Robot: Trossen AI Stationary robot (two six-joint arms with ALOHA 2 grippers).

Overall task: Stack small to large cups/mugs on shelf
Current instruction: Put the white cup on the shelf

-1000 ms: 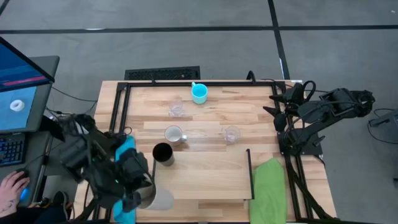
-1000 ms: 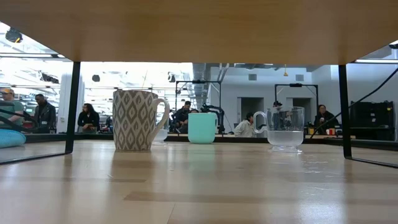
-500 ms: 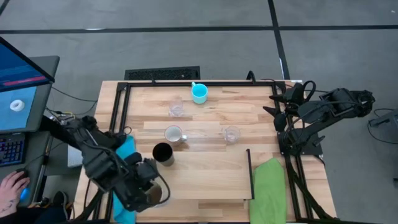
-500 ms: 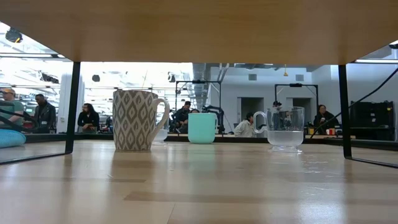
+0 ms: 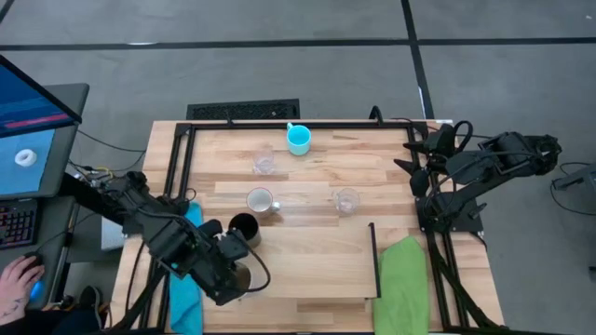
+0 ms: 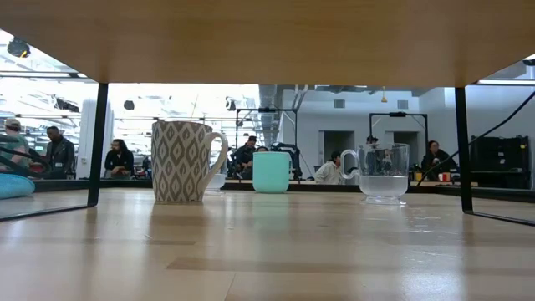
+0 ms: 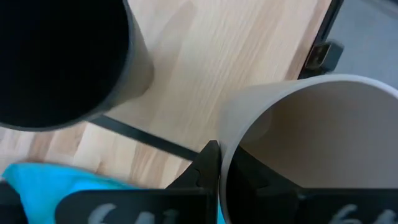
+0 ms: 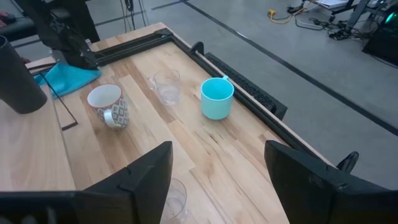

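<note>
Left wrist view: a beige-tan mug [image 7: 311,149] (pale, matte, wide-mouthed) is clamped at its rim by the left gripper [image 5: 231,276], lower left of the high view, beside the black tumbler [image 5: 244,228].

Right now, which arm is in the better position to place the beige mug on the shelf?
The left. Its gripper already holds the beige mug, one finger inside the rim, close beside the black tumbler. The right gripper is open and parked at the table's right edge, far from any cup.
</note>
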